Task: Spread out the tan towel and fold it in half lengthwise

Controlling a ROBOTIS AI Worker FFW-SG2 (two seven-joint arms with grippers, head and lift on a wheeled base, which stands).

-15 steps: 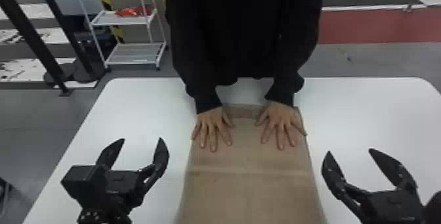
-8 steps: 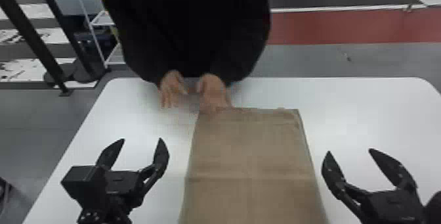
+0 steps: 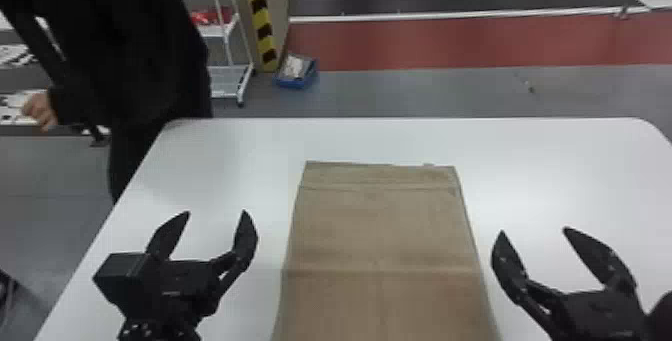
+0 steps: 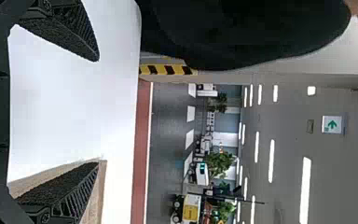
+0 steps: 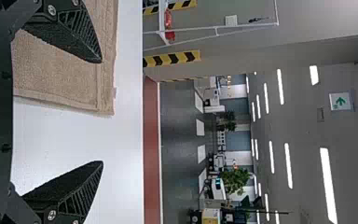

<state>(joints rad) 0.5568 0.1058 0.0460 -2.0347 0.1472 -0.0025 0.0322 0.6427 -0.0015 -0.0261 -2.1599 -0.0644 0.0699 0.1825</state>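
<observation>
The left arm comes in from the bottom edge of the head view, on the left side, its pincer (image 3: pixel 215 212) pointing forward over the desk (image 3: pixel 560 175). The right arm reaches in at the bottom right corner, its pincer (image 3: pixel 533 230) also pointing forward, leaning slightly inward. Both pincers stand wide open, the two black fingers of each well apart, with nothing held between them. In the left wrist view, one finger overlaps the view of the towel's side; in the right wrist view, one finger does likewise over a corner.

The tan towel (image 3: pixel 382 235) lies flat between the two pincers, running out of the head view at the bottom. A crease crosses it from side to side, and a band runs just inside its far edge. A strip of white desk runs between the towel and each pincer, wider desk surface continues to either side, and another strip separates the towel's far edge from the desk's far edge.

Farther off, on the floor, are a white shelf rack (image 3: pixel 225 82), a striped post (image 3: pixel 259 15) and a blue box (image 3: pixel 296 72).
</observation>
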